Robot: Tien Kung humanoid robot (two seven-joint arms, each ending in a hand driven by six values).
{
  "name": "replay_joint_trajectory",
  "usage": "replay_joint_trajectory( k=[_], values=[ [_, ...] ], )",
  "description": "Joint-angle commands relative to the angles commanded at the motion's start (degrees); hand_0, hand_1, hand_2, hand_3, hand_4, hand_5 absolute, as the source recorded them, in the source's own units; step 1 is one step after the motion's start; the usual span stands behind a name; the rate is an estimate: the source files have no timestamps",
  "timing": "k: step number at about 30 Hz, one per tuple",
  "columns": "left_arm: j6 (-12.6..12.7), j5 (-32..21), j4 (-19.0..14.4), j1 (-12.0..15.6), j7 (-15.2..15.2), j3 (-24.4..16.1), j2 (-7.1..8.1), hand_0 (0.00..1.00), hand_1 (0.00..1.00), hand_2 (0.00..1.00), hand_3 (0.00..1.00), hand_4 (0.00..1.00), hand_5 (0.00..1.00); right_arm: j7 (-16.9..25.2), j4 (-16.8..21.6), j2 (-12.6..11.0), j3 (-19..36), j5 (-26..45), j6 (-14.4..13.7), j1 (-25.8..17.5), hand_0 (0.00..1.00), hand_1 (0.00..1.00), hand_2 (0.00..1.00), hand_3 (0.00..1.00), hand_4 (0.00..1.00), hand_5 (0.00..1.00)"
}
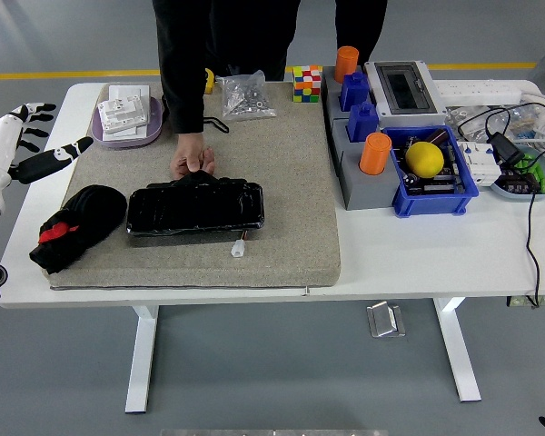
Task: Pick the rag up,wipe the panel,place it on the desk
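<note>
Rag [77,225] on mat (left hand [18,145] apart)

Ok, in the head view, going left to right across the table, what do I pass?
Left hand → black rag → black panel → orange cylinder → yellow ball in the blue bin → black cable.
</note>
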Motion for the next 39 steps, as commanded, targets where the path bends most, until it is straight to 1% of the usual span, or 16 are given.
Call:
replay_joint_trajectory(
  k=[4, 10, 12, 17, 23, 31, 39],
  values=[
    [-0.79, 0.79, -2.62, 0.16, 1.4, -0.98, 1.03, 0.452, 0.648, 0.787, 0.816, 0.998, 0.688, 0.08, -0.09, 0.07, -0.3, 0.23, 0.05, -0.03, 0.767, 0.598, 0.708, 0.628, 0.998, 0.563],
    [-2.26, 3.04, -7.0, 1.8, 4.13, -4.21, 2.05, 0.452, 0.648, 0.783, 0.81, 0.998, 0.692, 0.12, -0.08, 0.04, -0.54, 0.41, 0.11, -0.13, 0.767, 0.598, 0.708, 0.628, 0.998, 0.563],
    [-2.77, 3.53, -7.9, 2.26, 4.9, -4.99, 2.39, 0.453, 0.649, 0.784, 0.805, 0.998, 0.709, 0.05, -0.12, -0.06, -0.72, 0.47, 0.18, -0.26, 0.767, 0.599, 0.707, 0.628, 0.998, 0.561],
    [-3.04, 3.7, -8.06, 3.55, 5.46, -7.2, 2.7, 0.453, 0.65, 0.783, 0.804, 0.998, 0.718, -0.05, -0.36, -0.14, -1.19, 0.85, 0.27, -0.34, 0.767, 0.599, 0.708, 0.629, 0.998, 0.559],
    [-3.03, 3.99, -8.03, 4.29, 5.56, -9.03, 2.39, 0.454, 0.65, 0.782, 0.804, 0.998, 0.719, -0.11, -0.38, -0.12, -1.92, 0.99, 0.21, -0.1, 0.767, 0.599, 0.708, 0.629, 0.998, 0.56],
    [-2.97, 3.35, -8.57, 4.25, 5.43, -8.79, 2.06, 0.453, 0.65, 0.779, 0.804, 0.998, 0.72, -0.15, -0.44, -0.17, -2.9, 1.35, 0.05, 0.46, 0.767, 0.6, 0.708, 0.63, 0.998, 0.561],
    [-2.64, 2.72, -8.23, 5.6, 4.9, -9.44, 1.03, 0.453, 0.65, 0.778, 0.801, 0.998, 0.72, -0.19, -0.64, -0.07, -3.89, 1.36, 0.09, 0.61, 0.767, 0.599, 0.708, 0.633, 0.998, 0.562]
  ],
)
